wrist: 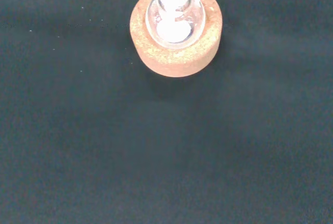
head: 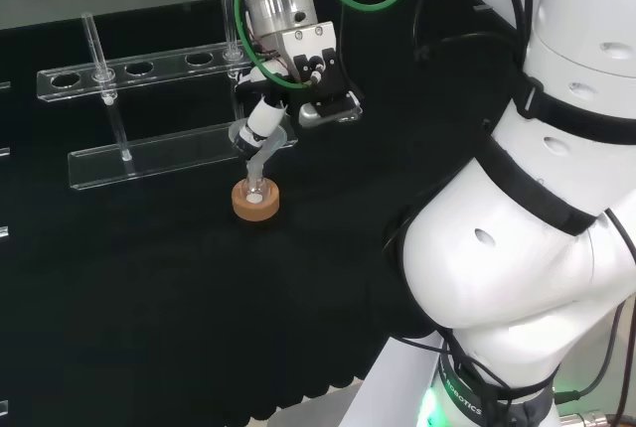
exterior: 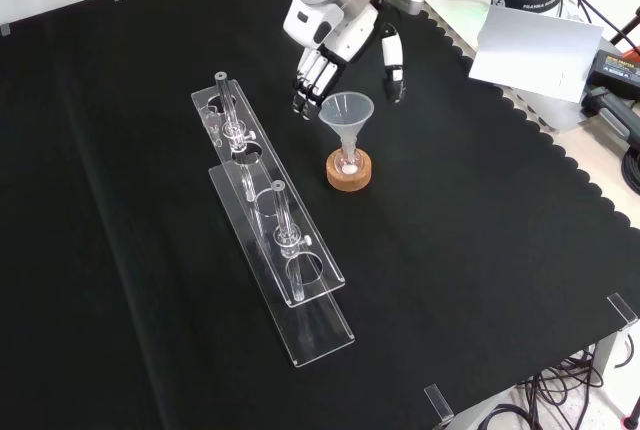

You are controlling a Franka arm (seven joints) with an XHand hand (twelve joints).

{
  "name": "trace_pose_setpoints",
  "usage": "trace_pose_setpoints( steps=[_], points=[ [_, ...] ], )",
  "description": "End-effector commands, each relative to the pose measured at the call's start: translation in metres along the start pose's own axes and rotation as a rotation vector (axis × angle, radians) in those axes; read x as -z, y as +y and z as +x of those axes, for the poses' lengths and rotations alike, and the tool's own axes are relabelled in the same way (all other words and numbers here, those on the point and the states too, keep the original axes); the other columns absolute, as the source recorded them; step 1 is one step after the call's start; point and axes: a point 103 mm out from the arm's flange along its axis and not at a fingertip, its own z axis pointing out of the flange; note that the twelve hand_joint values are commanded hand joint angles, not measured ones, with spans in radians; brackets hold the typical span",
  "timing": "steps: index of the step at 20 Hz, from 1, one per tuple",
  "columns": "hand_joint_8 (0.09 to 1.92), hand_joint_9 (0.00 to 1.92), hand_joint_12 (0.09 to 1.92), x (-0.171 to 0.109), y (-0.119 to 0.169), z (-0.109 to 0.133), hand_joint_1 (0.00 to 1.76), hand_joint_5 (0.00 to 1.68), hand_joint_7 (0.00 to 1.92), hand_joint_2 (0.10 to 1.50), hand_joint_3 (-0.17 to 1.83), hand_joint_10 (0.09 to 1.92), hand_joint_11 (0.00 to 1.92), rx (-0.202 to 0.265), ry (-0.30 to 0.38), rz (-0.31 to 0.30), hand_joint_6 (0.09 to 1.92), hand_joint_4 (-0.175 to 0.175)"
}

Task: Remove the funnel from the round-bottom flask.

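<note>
One clear funnel (exterior: 346,115) sits with its stem down in the neck of the small round-bottom flask (exterior: 348,160), which rests in a cork ring (exterior: 348,174) on the black cloth (exterior: 480,250), some white stuff at its bottom. The hand (exterior: 335,45) hangs just above and behind the funnel's rim in the front view, fingers (exterior: 310,85) and thumb (exterior: 394,65) spread wide on either side, holding nothing. One clear rack (exterior: 285,250) with glass tubes stands to the left.
</note>
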Motion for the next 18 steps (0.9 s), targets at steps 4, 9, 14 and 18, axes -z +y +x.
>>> trace_pose_setpoints(
  steps=[4,9,14,18],
  points=[
    [0.14,0.04,1.5,-0.011,0.012,-0.001,0.66,0.0,0.0,0.77,-0.07,0.91,0.33,0.0,-0.006,-0.011,0.09,-0.013],
    [0.15,0.04,1.5,-0.016,0.016,-0.002,0.66,0.0,0.0,0.77,-0.07,0.91,0.33,0.01,-0.005,-0.019,0.09,-0.013],
    [0.19,0.06,1.5,-0.017,0.016,-0.003,0.67,0.01,0.0,0.78,-0.07,0.91,0.34,0.008,-0.009,-0.02,0.09,-0.015],
    [0.24,0.08,1.49,-0.021,0.019,-0.001,0.68,0.02,0.0,0.78,-0.07,0.91,0.35,0.004,-0.01,-0.016,0.09,-0.015]
  ],
)
